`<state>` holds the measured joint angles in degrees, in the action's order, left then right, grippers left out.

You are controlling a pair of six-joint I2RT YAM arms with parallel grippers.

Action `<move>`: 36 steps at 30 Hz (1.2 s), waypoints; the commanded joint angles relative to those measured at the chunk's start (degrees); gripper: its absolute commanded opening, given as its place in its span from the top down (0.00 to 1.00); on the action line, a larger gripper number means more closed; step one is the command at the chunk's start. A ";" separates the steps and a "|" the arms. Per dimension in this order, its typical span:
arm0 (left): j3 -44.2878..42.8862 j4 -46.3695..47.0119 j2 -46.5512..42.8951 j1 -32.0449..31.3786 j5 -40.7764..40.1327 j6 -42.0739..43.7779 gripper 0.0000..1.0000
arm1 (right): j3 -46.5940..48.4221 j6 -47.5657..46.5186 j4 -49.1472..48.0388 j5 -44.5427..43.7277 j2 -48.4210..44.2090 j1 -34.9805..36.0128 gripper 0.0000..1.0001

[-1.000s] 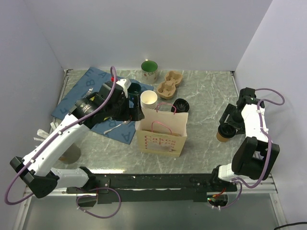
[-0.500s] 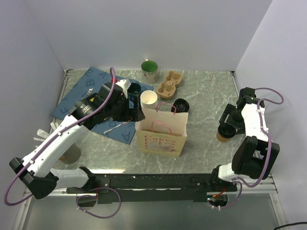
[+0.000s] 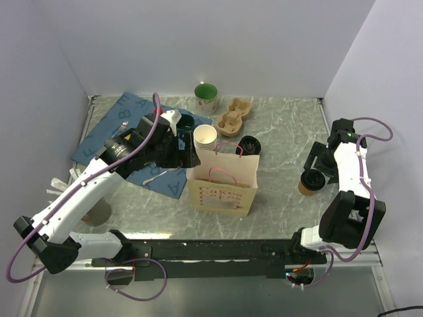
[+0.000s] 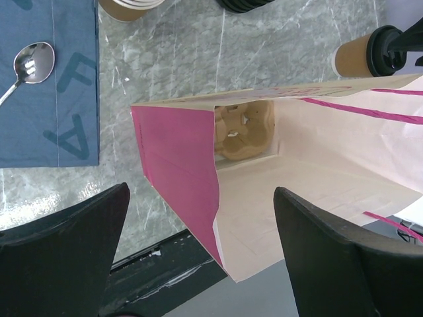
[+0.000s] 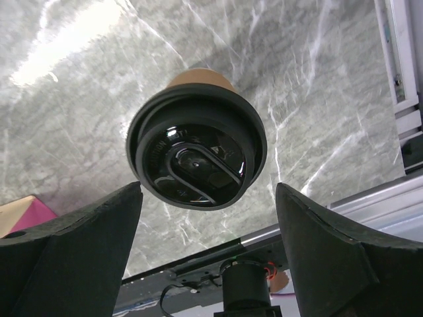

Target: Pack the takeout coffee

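The takeout coffee (image 3: 308, 183), a brown paper cup with a black sip lid (image 5: 197, 148), stands upright on the marble table at the right. My right gripper (image 3: 316, 166) hovers just above it. It is open (image 5: 208, 186), and the lid lies past the fingertips without touching them. The pink-and-cream paper bag (image 3: 223, 188) stands open in the middle. My left gripper (image 3: 188, 157) is open (image 4: 201, 188) over the bag's left top edge (image 4: 178, 165) and holds nothing. A brown cardboard piece (image 4: 244, 129) lies at the bag's bottom.
Behind the bag are a stack of lidless paper cups (image 3: 205, 137) and a stack of black lids (image 3: 248, 144). Farther back stand a green-lined mug (image 3: 206, 96) and a cardboard cup carrier (image 3: 234, 114). A blue mat (image 3: 125, 142) with a spoon (image 4: 30, 63) lies at the left.
My right wrist has barely moved over the coffee. The left arm and the bag have not moved.
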<state>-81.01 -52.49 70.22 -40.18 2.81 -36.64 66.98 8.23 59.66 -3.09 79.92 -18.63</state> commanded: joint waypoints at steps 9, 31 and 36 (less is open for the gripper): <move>-0.72 1.60 0.27 0.19 0.89 0.96 0.03 | 3.42 -1.02 0.63 -1.82 -0.20 2.11 0.12; -1.60 0.37 0.71 0.28 0.44 1.22 0.03 | -0.36 -0.49 -2.00 -4.64 3.22 3.87 0.19; -1.52 0.19 0.89 0.28 0.44 1.22 0.03 | -0.71 -0.32 -2.18 -4.64 3.23 3.96 0.26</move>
<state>-81.01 -52.86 71.16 -40.10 3.20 -36.03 66.92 7.79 58.98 -6.50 83.11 -15.14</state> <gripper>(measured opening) 0.969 0.770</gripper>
